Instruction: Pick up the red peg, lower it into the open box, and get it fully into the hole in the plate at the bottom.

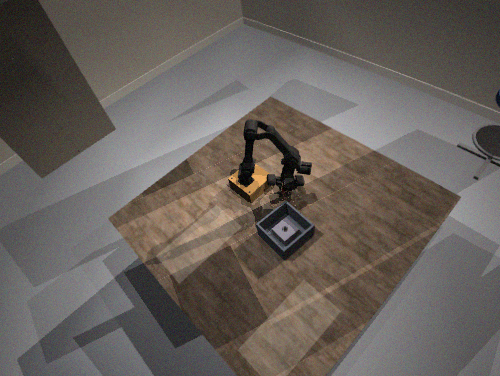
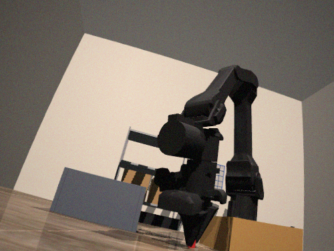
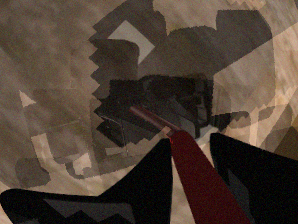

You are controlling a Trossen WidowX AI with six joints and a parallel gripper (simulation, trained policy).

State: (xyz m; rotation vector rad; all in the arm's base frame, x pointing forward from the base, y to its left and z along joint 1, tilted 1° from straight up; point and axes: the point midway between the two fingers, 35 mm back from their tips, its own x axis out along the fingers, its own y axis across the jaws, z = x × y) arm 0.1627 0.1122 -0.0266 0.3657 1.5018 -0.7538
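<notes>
My gripper (image 1: 285, 194) (image 2: 194, 242) (image 3: 190, 144) points down, low over the table between the box and the arm's base. Its fingers are drawn in around the red peg (image 2: 192, 245) (image 3: 202, 182), shut on it. In the wrist view the peg runs between the fingers and looks slanted against them. Only its red lower end shows below the fingertips in the exterior view; the fingers hide the rest. The open blue-grey box (image 1: 270, 243) (image 2: 100, 200) stands apart from the gripper. Inside it lies a light plate (image 1: 286, 236) with a dark hole (image 1: 285, 229).
The arm stands on an orange base block (image 1: 250, 190) (image 2: 264, 233) close beside the gripper. The wooden table (image 1: 380, 220) carries the box and base. A shelf rack (image 2: 124, 148) stands in the background. A round stool (image 1: 492, 140) is off the table at the right.
</notes>
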